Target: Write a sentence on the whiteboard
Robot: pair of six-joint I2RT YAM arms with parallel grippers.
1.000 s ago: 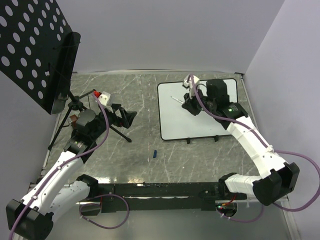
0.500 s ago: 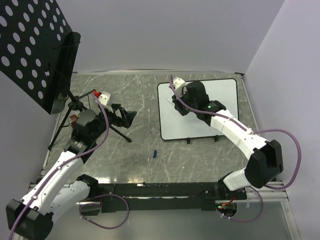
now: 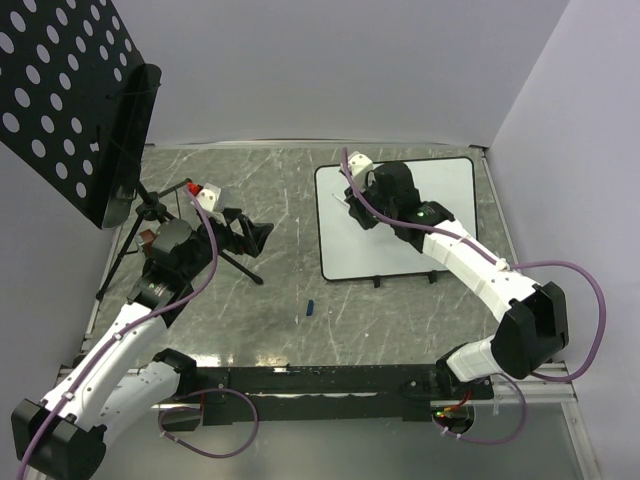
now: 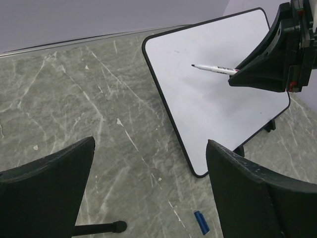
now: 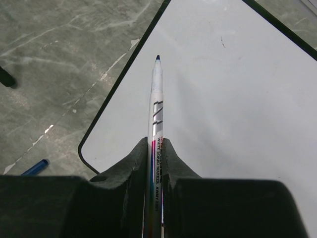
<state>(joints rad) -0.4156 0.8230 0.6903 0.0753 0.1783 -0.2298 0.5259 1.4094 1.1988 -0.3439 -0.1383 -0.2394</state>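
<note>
The whiteboard stands tilted on small black feet at the far right of the table. It also shows in the left wrist view and the right wrist view. Its surface has a small dark mark and the sentence is not visible on it. My right gripper is over the board's upper left part, shut on a whiteboard marker. The uncapped dark tip points at the board's left edge, and the marker sits just above the surface. My left gripper is open and empty, left of the board.
A blue marker cap lies on the grey table in front of the board's near left corner. A black perforated panel on a tripod stand fills the far left. Grey walls close the back and right.
My right gripper has moved left across the board with the marker, mostly in the first half second. The left arm has not moved.
</note>
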